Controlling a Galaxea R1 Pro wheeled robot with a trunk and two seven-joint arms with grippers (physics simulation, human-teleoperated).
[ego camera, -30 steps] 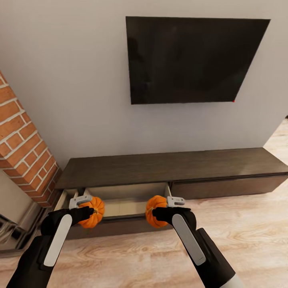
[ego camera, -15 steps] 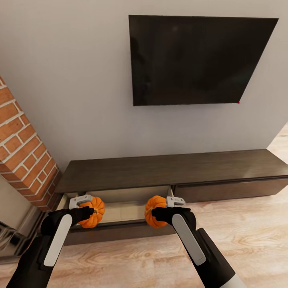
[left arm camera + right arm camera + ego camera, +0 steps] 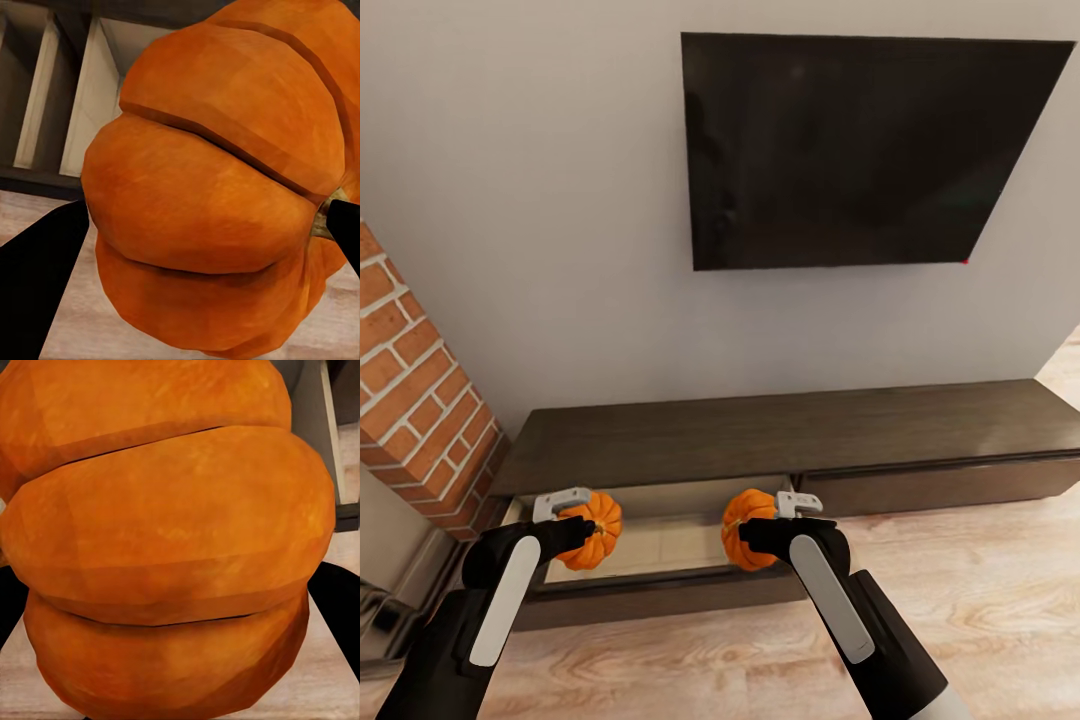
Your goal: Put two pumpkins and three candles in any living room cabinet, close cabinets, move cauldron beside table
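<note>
Head view: both arms are extended toward the cabinet (image 3: 800,435), a long, low dark-brown unit standing against the wall beneath a wall-mounted television (image 3: 850,150), with a brick column (image 3: 410,390) at the left. The left tool (image 3: 572,512) is pinching the left pumpkin (image 3: 592,530); the right tool (image 3: 780,520) is pinching the right pumpkin (image 3: 748,528). Each pumpkin hangs in the air above the open drawer (image 3: 660,545), whose pale interior lies between the two arms, so that a release would probably drop it inside rather than onto the wooden floor (image 3: 980,600). In the left wrist view the left pumpkin (image 3: 225,195) sits between dark fingers (image 3: 41,259), with the drawer's pale compartments beyond it; in the right wrist view the right pumpkin (image 3: 165,540) blocks nearly everything else. The drawer to the right appears closed. Judged from this arrangement, the pumpkins are not yet stowed, and lowering is the likely next requirement.
</note>
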